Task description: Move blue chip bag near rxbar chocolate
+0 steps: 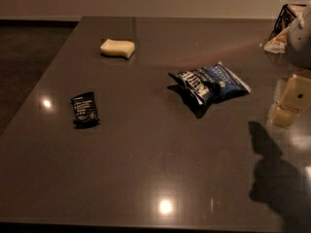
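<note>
The blue chip bag (210, 84) lies crumpled on the dark grey table (155, 154), right of centre, with white lettering and a lighter blue end pointing right. The rxbar chocolate (84, 109) is a small black bar with white print, lying flat at the left, well apart from the bag. My gripper (289, 103), cream-coloured, hangs at the right edge of the view, above the table and to the right of the bag, not touching it. It holds nothing that I can see.
A pale yellow sponge (117, 48) lies at the back left. A dark and whitish part of my arm shows at the back right corner. The gripper's shadow (266, 154) falls on the table at the front right.
</note>
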### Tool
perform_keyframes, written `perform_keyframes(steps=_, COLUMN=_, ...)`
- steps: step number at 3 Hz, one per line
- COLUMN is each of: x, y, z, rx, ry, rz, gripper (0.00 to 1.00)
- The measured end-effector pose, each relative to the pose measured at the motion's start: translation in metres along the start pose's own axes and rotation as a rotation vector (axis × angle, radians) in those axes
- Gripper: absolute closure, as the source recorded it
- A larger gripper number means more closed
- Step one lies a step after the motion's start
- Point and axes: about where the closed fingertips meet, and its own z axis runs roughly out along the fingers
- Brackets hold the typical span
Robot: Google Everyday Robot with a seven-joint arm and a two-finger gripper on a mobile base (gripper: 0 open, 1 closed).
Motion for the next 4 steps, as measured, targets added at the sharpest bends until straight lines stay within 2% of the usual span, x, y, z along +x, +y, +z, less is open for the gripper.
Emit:
perform_keyframes(steps=1, x=0.0, y=0.0, z=0.0, rx=0.0, ry=0.0, rz=0.0, gripper=0.0)
perform_keyframes(steps=2, x=-0.004, y=-0.015, z=0.014, rx=-0.003, ry=-0.007, rz=-0.011, gripper=0.0)
perform_keyframes(steps=4, x=-0.023, y=-0.052, z=0.076, rx=-0.022, ry=-0.006, rz=0.012, gripper=0.0)
